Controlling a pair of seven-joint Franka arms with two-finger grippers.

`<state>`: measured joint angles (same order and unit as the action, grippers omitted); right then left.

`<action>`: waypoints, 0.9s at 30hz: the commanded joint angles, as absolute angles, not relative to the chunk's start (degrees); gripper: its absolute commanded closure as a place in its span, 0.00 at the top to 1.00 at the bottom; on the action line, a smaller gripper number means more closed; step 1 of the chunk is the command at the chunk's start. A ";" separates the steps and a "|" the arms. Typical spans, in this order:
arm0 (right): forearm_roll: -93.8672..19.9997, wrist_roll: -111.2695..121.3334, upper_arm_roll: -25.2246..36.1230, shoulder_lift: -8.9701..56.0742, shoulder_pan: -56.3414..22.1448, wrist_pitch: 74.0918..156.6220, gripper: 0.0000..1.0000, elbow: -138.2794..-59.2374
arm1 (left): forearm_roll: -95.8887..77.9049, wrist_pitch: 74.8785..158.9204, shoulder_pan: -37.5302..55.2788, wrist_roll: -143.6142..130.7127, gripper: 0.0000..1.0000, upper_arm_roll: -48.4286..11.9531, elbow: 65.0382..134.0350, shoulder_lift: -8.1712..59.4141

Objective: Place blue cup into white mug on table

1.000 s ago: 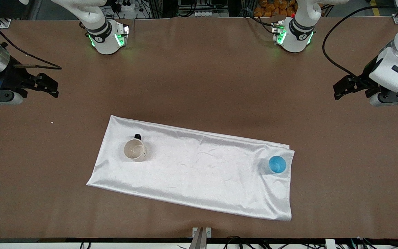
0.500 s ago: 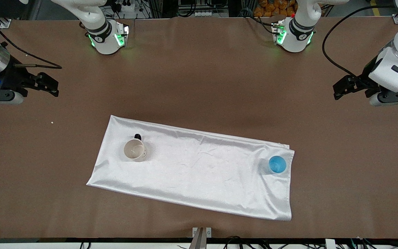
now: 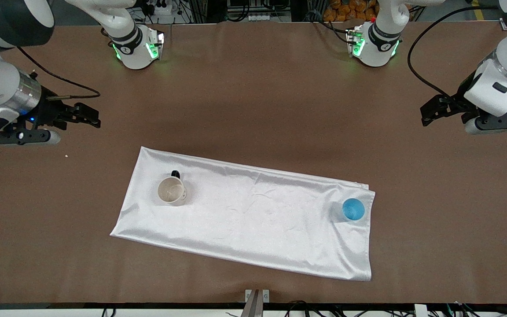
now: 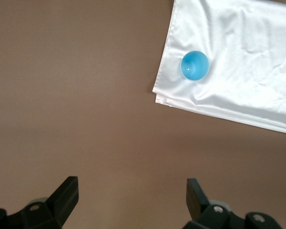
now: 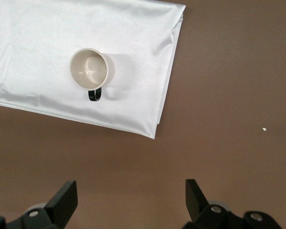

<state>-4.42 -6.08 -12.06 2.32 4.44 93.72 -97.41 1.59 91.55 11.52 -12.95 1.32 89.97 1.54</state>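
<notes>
The blue cup (image 3: 353, 209) (image 4: 195, 66) stands upright on a white cloth, at the cloth's corner toward the left arm's end of the table (image 3: 253, 110). The white mug (image 3: 172, 190) (image 5: 89, 68), empty with its black handle pointing toward the robots, stands on the same cloth toward the right arm's end. My left gripper (image 3: 428, 113) (image 4: 132, 195) hangs open over bare table, well apart from the cup. My right gripper (image 3: 91, 118) (image 5: 131, 195) is open too, over bare table away from the mug. Neither holds anything.
The white cloth (image 3: 253, 215) lies flat and slightly askew across the table's middle, with a folded edge beside the cup. A tiny white crumb (image 3: 66, 155) lies on the table near the right gripper. Both arm bases (image 3: 137, 48) (image 3: 374, 44) stand along the table's edge farthest from the front camera.
The right arm has swung in toward the table's middle, carrying its open gripper with it. The left gripper has shifted only slightly. Cup, mug and cloth have not moved.
</notes>
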 commanded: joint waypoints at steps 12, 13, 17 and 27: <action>-5.45 -6.33 -12.39 1.32 0.35 105.98 1.00 -109.24 | 0.88 90.62 12.22 -12.30 1.00 1.06 90.44 2.81; -5.45 -6.24 -12.39 1.23 0.26 107.13 1.00 -110.29 | 0.88 90.79 12.30 -12.30 1.00 0.88 90.35 3.25; -5.45 -6.33 -12.39 1.32 -0.96 112.14 1.00 -114.69 | 1.05 91.67 12.30 -12.39 1.00 -0.17 90.18 5.01; -5.01 -16.43 -12.31 4.12 -7.29 126.72 1.00 -123.57 | 1.58 96.32 13.01 -12.39 1.00 -1.14 89.74 11.95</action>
<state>-4.46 -11.15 -12.42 3.29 -4.05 120.64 -119.60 1.59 94.47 12.44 -12.84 -0.72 90.83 8.17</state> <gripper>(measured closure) 0.000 0.000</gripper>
